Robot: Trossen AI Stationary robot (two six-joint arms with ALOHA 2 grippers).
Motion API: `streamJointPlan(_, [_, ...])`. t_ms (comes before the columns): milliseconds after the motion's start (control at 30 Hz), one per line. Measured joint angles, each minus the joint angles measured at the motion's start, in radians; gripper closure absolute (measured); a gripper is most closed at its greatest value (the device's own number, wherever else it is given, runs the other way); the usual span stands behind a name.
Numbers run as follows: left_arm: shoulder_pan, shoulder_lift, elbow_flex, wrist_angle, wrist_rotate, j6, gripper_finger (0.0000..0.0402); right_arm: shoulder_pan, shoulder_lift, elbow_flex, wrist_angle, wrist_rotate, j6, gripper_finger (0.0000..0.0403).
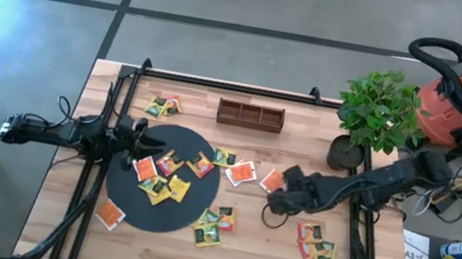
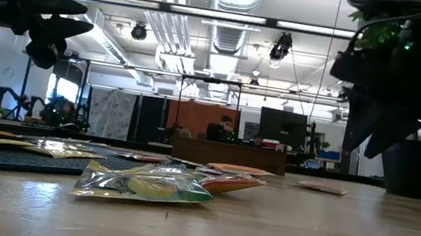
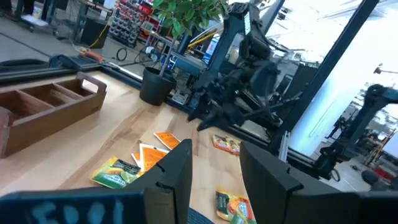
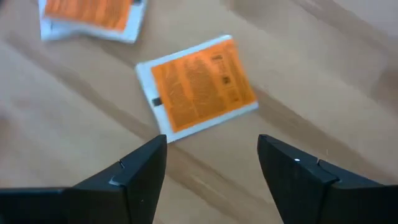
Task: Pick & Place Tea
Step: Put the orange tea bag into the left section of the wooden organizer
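Many small tea packets lie flat, some on the black disc (image 1: 126, 195), some on the wood around it. My right gripper (image 1: 284, 185) is open and hovers just above an orange packet (image 1: 271, 180) right of the disc. In the right wrist view that packet (image 4: 198, 87) lies flat ahead of the gripper's open fingers (image 4: 211, 165), and a second orange packet (image 4: 90, 14) lies beyond it. My left gripper (image 1: 141, 140) is open and held above the disc's far-left edge. In the left wrist view its fingers (image 3: 214, 171) point toward the right arm.
A brown wooden compartment tray (image 1: 251, 114) stands at the table's far side. A potted plant (image 1: 370, 111) stands at the far right corner. More packets lie near the right edge (image 1: 316, 243), at the disc's near right (image 1: 215, 222), near left (image 1: 109, 213) and far left (image 1: 162, 106).
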Motion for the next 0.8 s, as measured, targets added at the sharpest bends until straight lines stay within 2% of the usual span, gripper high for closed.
streamJointPlan(133, [0.0,0.0,0.0,0.071,-0.002,-0.26,0.0273,-0.03,-0.127,-0.115,0.125,-0.081,0.177,0.0154])
streamJointPlan(233, [0.0,0.0,0.0,0.122,-0.01,-0.421,0.0273,-0.031,-0.202,-0.191,0.251,-0.091,0.264,0.0154])
streamJointPlan(333, [0.0,0.0,0.0,0.158,-0.032,-0.444,0.0273,-0.031,-0.237,-0.236,0.324,-0.095,0.294,0.0154])
streamJointPlan(567, [0.001,0.006,0.0,0.274,-0.201,-0.581,0.0273,-0.031,-0.22,-0.256,0.333,-0.12,0.379,0.0154])
streamJointPlan(667, [0.001,0.019,0.004,0.289,-0.218,-0.613,0.0273,-0.031,-0.197,-0.259,0.333,-0.128,0.409,0.0154])
streamJointPlan(800, [0.001,0.112,0.04,0.252,-0.236,-0.631,0.0274,-0.054,-0.164,-0.262,0.331,-0.13,0.414,0.0154])
